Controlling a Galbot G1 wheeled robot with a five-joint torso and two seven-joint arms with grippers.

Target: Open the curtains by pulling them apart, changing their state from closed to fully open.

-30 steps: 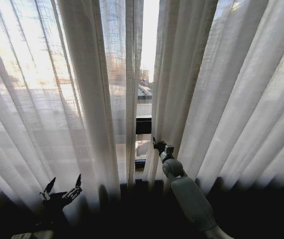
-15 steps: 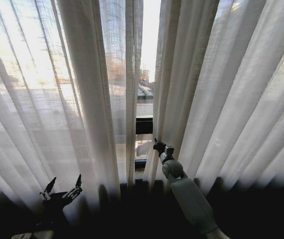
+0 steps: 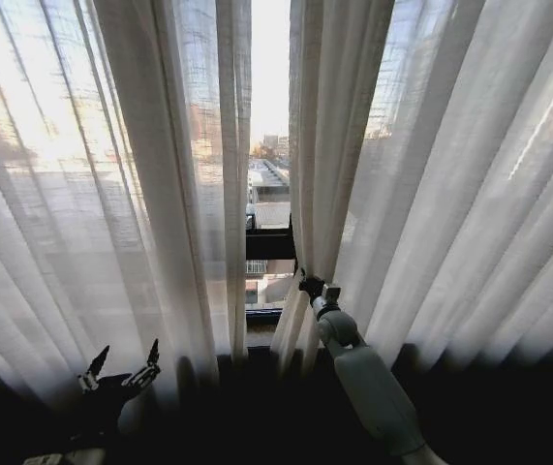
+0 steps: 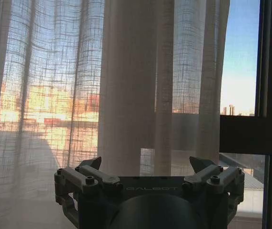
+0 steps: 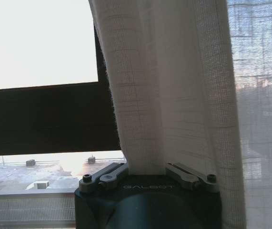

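gripping the inner edge of the right curtain (image 3: 431,184), the right hand (image 3: 311,287) sits low at the narrow gap between the two curtains, its grey arm reaching up from the lower right of the head view. from the right wrist camera the fabric of that right curtain (image 5: 174,86) is gathered into a thick fold that runs down between the two fingers (image 5: 102,177), which are closed against it from both sides. the left curtain (image 3: 92,194) hangs in long vertical pleats across the left half of the head view, its inner edge just beside the gap, apart from the right one. through the gap show bright sky, distant buildings and a dark window frame bar (image 3: 268,243) crossing it. the left hand (image 3: 119,371) is held low at the bottom left, in front of the left curtain and not touching it, its fingers spread wide open with nothing between them; the left wrist camera shows the left hand (image 4: 147,176) with jaws apart, facing the sheer cloth of the left curtain (image 4: 126,81), with the window frame (image 4: 271,95) at the edge.
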